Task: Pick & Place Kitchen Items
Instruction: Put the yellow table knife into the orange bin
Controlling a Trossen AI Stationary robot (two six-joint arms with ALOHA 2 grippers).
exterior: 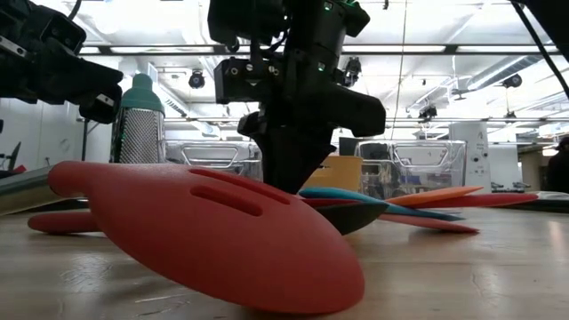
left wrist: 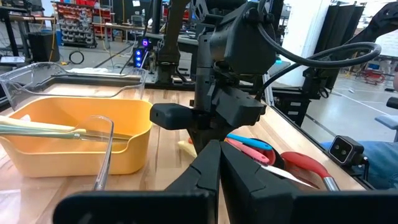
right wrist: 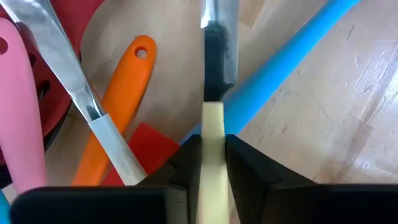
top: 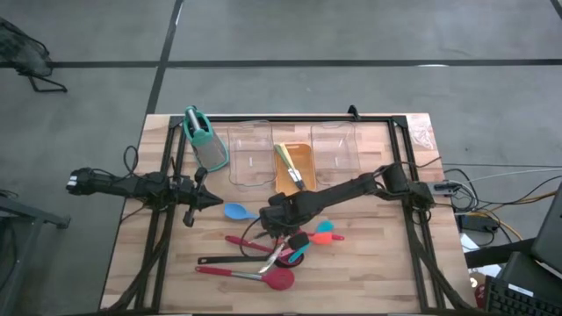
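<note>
The right arm reaches in from the table's right side toward its middle, wrist bent down, and the right gripper (right wrist: 212, 155) points at the tabletop with its fingers (right wrist: 249, 168) pressed against a pale handle (right wrist: 211, 134). The left arm lies low over the left side; the left gripper (top: 213, 200) is closed, empty.

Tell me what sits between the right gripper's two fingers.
In the right wrist view, a pale cream utensil handle sits between the right gripper fingers, crossing the blue spoon's handle.
</note>
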